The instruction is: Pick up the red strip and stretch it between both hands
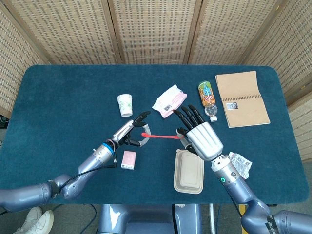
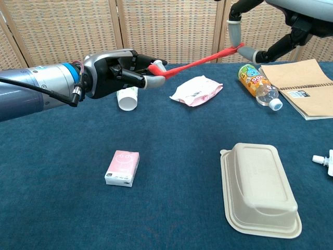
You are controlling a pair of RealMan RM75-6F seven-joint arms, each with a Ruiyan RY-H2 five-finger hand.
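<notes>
Red strip (image 2: 200, 59): thin rubbery band, pulled taut in the air above the pink snack packet (image 2: 196, 90).
Left hand (image 2: 117, 71): metal-grey, dark fingers pinching 1 end of the strip.
Right hand (image 1: 199, 135): pinching the other end.
Beige clamshell container (image 2: 259, 188): moulded pulp, rounded rectangle, near side of the packet.

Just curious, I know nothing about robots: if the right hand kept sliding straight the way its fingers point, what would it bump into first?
Probably the pink packet. The right hand points up the table toward it, though it hangs higher and might pass over.
</notes>
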